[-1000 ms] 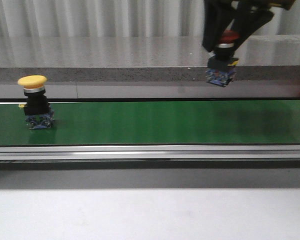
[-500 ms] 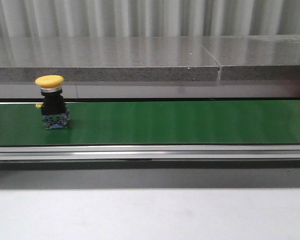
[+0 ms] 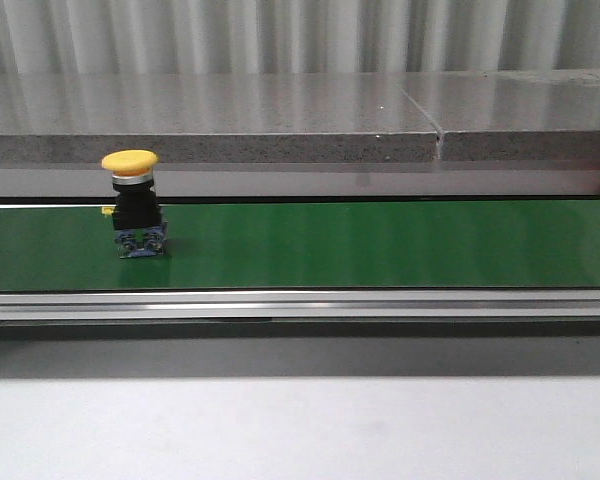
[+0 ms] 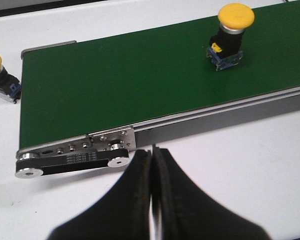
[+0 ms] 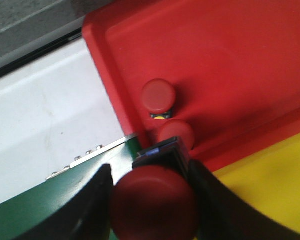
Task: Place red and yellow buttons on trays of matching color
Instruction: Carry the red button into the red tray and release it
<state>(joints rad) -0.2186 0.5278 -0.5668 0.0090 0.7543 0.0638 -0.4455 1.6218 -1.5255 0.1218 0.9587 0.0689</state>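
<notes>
A yellow button [image 3: 131,205] [image 4: 231,35] stands upright on the green belt [image 3: 360,245], left of its middle. Another yellow button [image 4: 0,79] sits on the white table off the belt's end. My left gripper [image 4: 153,155] is shut and empty, over the white table near the belt's roller end. My right gripper [image 5: 152,172] is shut on a red button [image 5: 154,202], above the belt's end and beside the red tray [image 5: 230,65]. Two red buttons [image 5: 158,96] [image 5: 175,133] lie in that tray. A yellow tray [image 5: 270,185] borders it. Neither gripper appears in the front view.
A grey stone ledge [image 3: 280,120] runs behind the belt, and an aluminium rail [image 3: 300,303] runs along its front. The belt's roller and toothed drive belt [image 4: 70,160] lie just ahead of my left fingers. A white tabletop [image 3: 300,430] lies in front.
The yellow button has ridden the belt to the right. My right gripper, holding the red button, has left the front view and is no longer seen there.
</notes>
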